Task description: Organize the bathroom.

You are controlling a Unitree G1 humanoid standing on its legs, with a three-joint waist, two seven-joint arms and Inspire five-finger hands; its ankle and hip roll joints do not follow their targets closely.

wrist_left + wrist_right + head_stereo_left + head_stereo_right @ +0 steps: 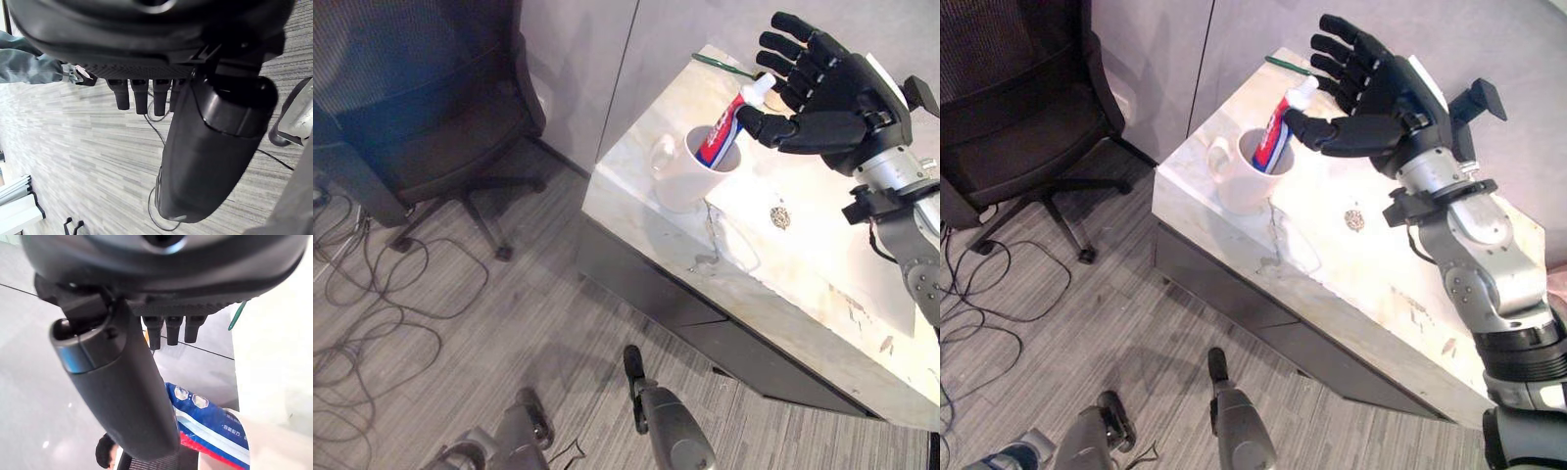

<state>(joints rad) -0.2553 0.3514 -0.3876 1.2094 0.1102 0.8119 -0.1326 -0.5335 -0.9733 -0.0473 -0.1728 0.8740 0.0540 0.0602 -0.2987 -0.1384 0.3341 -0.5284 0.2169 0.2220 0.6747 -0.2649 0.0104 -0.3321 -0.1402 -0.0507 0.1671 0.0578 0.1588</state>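
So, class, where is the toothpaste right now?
In the left eye view, the toothpaste stands tilted in the white mug at the counter's far-left corner, with the right hand open just beside its cap.

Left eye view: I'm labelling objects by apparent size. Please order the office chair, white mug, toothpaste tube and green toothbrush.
Largest to smallest as they look:
1. office chair
2. white mug
3. toothpaste tube, partly hidden inside the mug
4. green toothbrush, a thin sliver

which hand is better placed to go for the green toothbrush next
Right. The right hand is open above the counter by the mug holding the toothpaste, close to the green toothbrush. The left hand hangs over the floor.
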